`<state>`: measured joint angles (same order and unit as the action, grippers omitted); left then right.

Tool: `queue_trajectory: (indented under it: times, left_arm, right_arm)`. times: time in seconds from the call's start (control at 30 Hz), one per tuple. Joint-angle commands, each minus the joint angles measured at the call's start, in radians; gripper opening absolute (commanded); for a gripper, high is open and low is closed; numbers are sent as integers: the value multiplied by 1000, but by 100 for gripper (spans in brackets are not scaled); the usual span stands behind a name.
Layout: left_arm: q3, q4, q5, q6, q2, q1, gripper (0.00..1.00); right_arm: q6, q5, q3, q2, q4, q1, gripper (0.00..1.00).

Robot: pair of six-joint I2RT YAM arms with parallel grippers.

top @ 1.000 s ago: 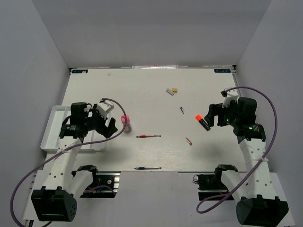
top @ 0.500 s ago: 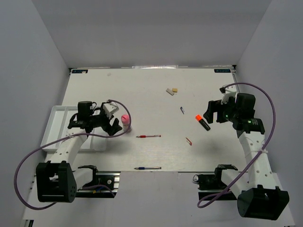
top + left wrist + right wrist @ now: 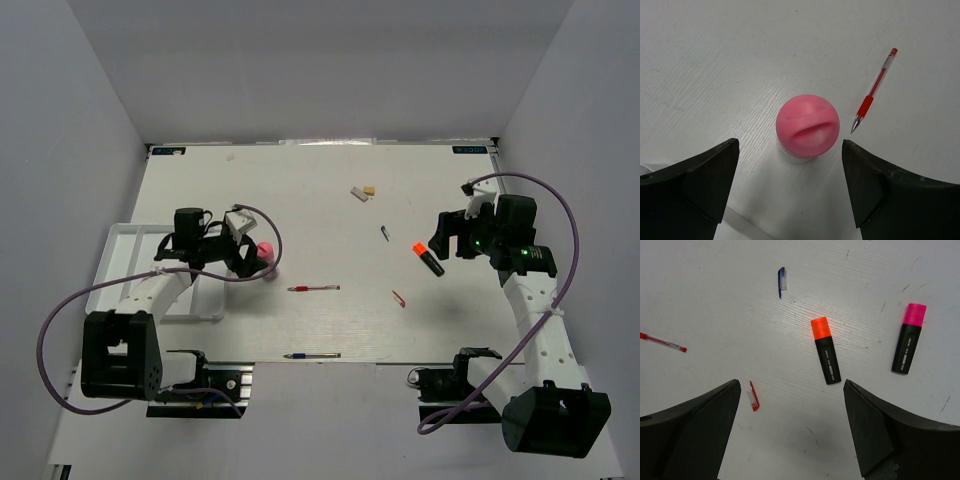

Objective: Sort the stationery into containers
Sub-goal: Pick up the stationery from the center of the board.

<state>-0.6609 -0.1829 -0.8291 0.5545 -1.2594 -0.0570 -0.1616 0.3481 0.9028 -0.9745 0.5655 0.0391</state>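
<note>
Since a second ago our left gripper has swung right, away from the tray, and closed in on the pink-capped tube. Our right gripper has edged slightly toward the far side. The tube stands upright on the table, just beyond the tray's right edge. Our left fingers are spread wide, one on each side of it, touching nothing. The red pen lies near the tube, its tip close to the cap but apart.

Our right fingers are also spread, holding nothing, above the orange highlighter, which lies flat. The pink highlighter lies beside it, apart (the arm hides it in the top view). A blue cap and a red cap lie loose nearby. The blue pen runs along the near edge. The erasers sit together toward the far edge, with bare tabletop between them and the red pen.
</note>
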Motion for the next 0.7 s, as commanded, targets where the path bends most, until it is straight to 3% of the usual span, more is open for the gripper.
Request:
queue_trajectory:
  times: [0.0,0.33,0.67]
  left_arm:
    - [-6,71,-47,-41,-17,-20,92]
    - [26,175,-22,-122,-49,-64,83]
    - [46,255,36,-180,-92,-95,67]
  right_arm:
    - [-9,19,41,-1,-41,2,89]
    - [-6,37,48,-16,-50,1,89]
    - [-10,35,62,-24,-42,1,89]
